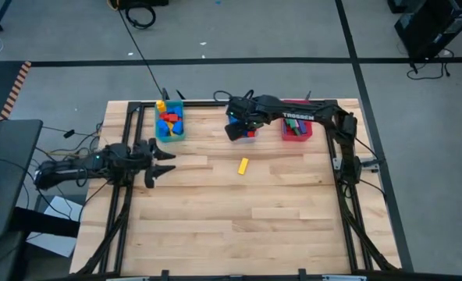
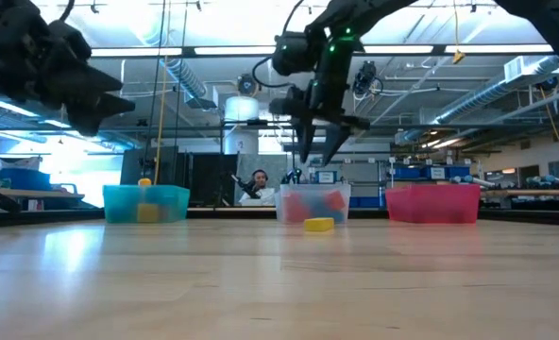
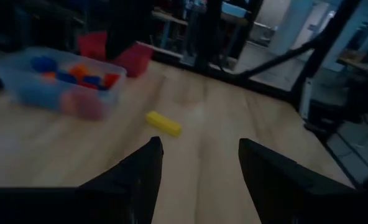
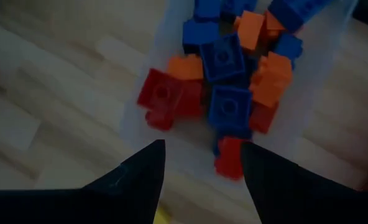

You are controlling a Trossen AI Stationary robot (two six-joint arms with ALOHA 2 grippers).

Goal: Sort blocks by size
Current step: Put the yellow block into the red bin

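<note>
Left gripper, fingers spread and empty, hovers at the frame's left above bare table. Just beyond it, at the upper left, the teal bin holds mixed blocks. A lone yellow block lies loose at centre. Right gripper, also spread with nothing between its fingers, hangs over the clear bin of red, blue and orange blocks; the red bin sits beyond. Descending carelessly, it could nudge that bin's wall.

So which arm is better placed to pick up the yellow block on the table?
Probably the right: it is nearer and points almost straight down. The left's open gripper faces the yellow block across bare table. The right gripper, also open, hangs over the clear bin.
</note>
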